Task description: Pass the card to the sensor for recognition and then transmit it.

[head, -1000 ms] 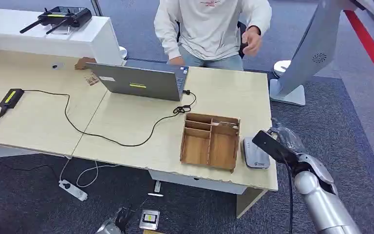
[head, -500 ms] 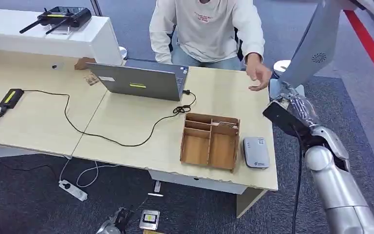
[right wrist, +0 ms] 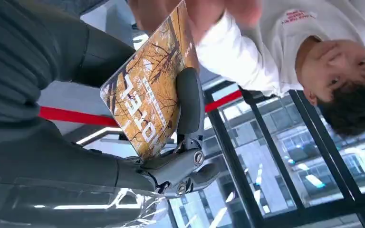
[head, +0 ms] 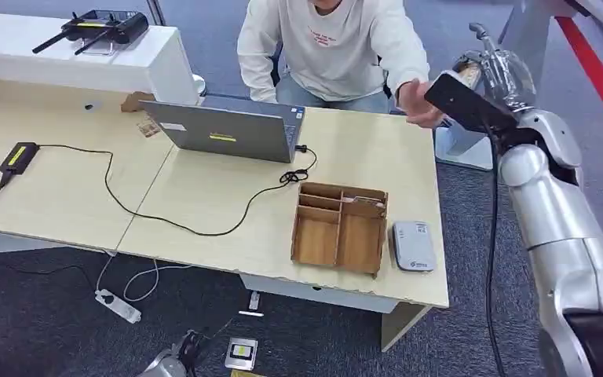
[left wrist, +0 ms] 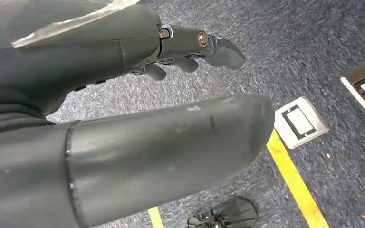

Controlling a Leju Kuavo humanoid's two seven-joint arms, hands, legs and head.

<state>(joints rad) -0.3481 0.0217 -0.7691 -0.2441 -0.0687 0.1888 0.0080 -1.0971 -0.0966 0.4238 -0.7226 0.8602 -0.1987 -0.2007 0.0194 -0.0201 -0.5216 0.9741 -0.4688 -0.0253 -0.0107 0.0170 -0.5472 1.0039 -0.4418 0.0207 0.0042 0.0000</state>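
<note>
Upper right: right robot hand [head: 493,72] pinches the card [right wrist: 148,97] — hold steady until the person's hand [head: 418,106] grips it.

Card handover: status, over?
Right hand holds card, raised toward person's hand. Left hand hangs open. Sensor behind. Nothing blocking.

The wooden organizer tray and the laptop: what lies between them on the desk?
In the head view, a looped black cable lies between the wooden organizer tray and the laptop.
</note>
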